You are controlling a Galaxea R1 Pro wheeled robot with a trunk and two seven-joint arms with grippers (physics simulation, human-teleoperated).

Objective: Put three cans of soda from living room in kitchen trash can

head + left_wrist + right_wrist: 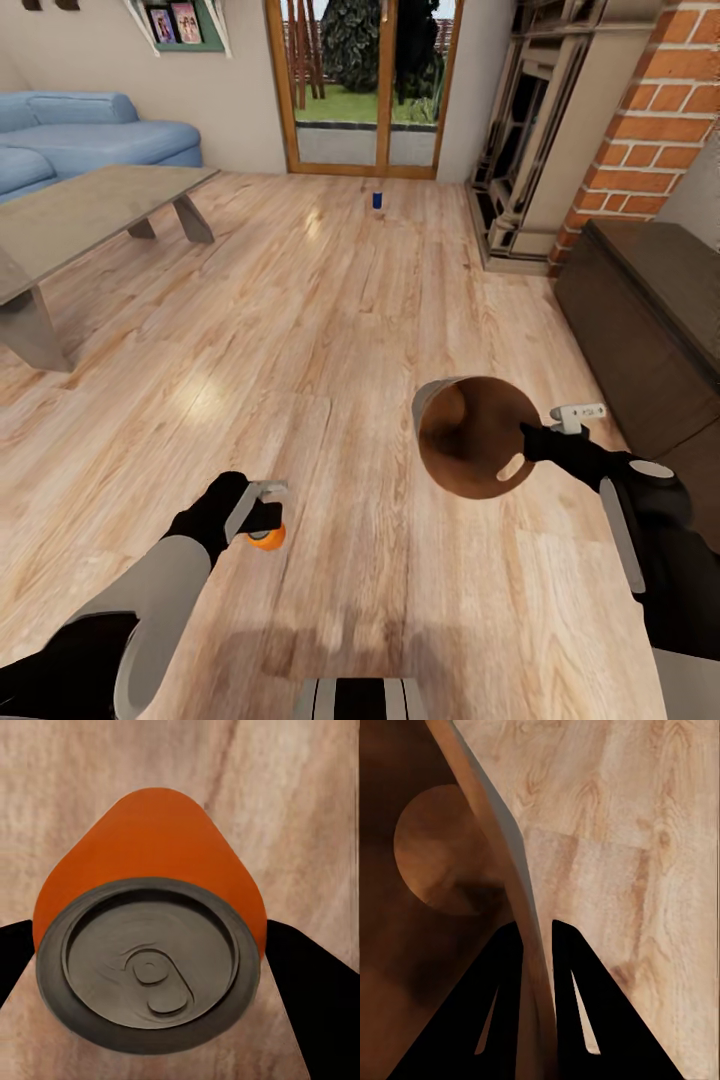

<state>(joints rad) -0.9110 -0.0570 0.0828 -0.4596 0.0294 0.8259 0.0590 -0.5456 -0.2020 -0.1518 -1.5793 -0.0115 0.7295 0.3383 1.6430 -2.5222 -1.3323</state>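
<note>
In the head view my left gripper (262, 520) is shut on the orange soda can (267, 538), held above the wood-plank floor. The left wrist view shows that can (157, 855) end-on, its dark grey top with the pull tab between my black fingers (307, 982). My right gripper (527, 441) is shut on the rim of the trash can (478, 437), which is tilted so its brown inside faces the head camera. In the right wrist view my fingers (506, 997) clamp the bin's wall (521, 900). A dark blue soda can (377, 200) stands upright on the floor far ahead, near the glass doors.
A low grey-brown table (90, 215) stands at the left with a blue sofa (90, 135) behind it. A dark wooden cabinet (650, 320) lines the right side, beside a red brick pillar (665, 110) and the fireplace (530, 130). Wood-framed glass doors (362, 85) close the far wall.
</note>
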